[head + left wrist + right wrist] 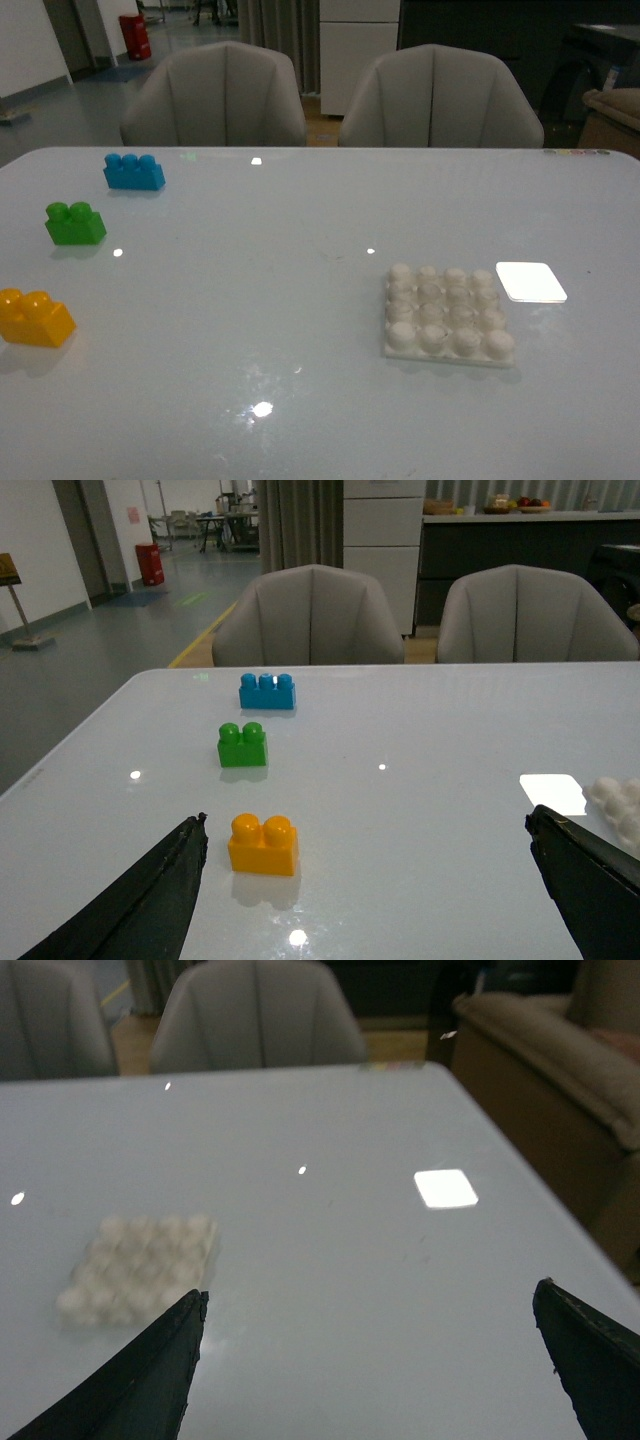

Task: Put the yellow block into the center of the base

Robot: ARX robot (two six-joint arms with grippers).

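The yellow block (36, 318) stands upright on the pale worktop (250, 330), near the front edge on the robot's left side, with its two studs pointing up. Behind it, further from the robot, stand a green brick (74, 223) and then a blue brick (133, 171), each apart from the others. The base (447, 313) lies flat on the right half of the worktop, well apart from the yellow block, with its studs uncovered. Just beside its far right corner in the overhead view is a white reflection of a light. The left end effector (365, 820) hangs over the worktop with its fingers spread wide; the yellow block is ahead of it and is not gripped. The right end effector (370, 1290) is also spread wide and holds nothing, with the base ahead of it.
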